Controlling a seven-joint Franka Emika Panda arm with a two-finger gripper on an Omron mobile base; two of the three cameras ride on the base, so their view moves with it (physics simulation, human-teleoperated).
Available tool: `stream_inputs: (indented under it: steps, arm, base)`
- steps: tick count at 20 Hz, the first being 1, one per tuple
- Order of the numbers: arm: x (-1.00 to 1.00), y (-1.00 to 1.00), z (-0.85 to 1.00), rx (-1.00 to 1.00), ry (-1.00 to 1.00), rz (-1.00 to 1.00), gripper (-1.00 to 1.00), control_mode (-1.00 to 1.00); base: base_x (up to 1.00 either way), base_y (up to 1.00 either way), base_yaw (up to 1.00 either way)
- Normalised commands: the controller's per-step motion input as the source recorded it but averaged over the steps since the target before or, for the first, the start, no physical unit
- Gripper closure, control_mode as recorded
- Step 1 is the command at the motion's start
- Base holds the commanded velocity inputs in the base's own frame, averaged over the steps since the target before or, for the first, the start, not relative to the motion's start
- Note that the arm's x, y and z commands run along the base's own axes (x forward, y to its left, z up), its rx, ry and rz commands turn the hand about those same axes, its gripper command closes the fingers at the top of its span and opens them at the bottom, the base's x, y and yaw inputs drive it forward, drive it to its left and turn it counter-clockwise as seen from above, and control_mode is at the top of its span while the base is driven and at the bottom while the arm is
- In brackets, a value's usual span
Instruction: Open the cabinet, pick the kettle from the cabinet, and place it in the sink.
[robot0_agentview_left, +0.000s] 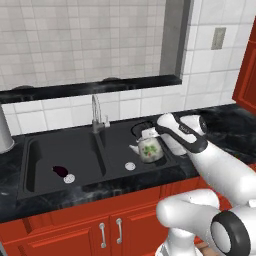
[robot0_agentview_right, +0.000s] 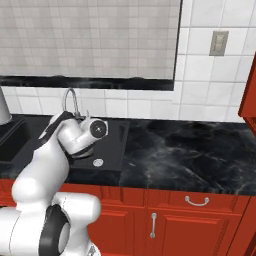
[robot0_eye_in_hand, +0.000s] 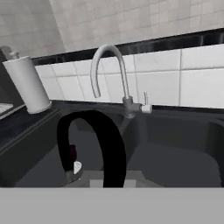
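Observation:
The small white kettle (robot0_agentview_left: 150, 149) with its floral mark sits low inside the right basin of the black sink (robot0_agentview_left: 65, 137); whether it touches the bottom I cannot tell. My gripper (robot0_agentview_left: 148, 133) is right above it, shut on its thin black hoop handle (robot0_eye_in_hand: 109, 146), which arches close in front of the hand camera. From the right base view my arm hides the kettle, and the sink (robot0_agentview_right: 111, 145) shows beside it. A red edge of the cabinet (robot0_agentview_left: 247, 75) shows at the far right, up on the wall (robot0_agentview_right: 251, 92).
The silver faucet (robot0_agentview_left: 96, 114) stands behind the divider between the basins. A small dark red object (robot0_agentview_left: 60, 171) lies in the left basin. A pale cylinder (robot0_eye_in_hand: 27, 85) stands on the counter left of the sink. Black marble counter (robot0_agentview_right: 190, 150) runs off to the right.

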Motion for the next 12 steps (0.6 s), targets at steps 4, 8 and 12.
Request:
stream_inputs:
  steps: [4, 8, 12]
  arm:
    - [0.23, 0.03, -0.29, -0.11, -0.09, 0.19, 1.00, -1.00]
    - [0.28, 0.05, -0.25, -0.05, -0.08, 0.21, 1.00, -1.00]
    - [0.28, 0.05, -0.23, -0.03, -0.07, 0.21, 1.00, -1.00]
  base:
    - [0.00, 0.00, 0.00]
    - [0.00, 0.00, 0.00]
    - [0.00, 0.00, 0.00]
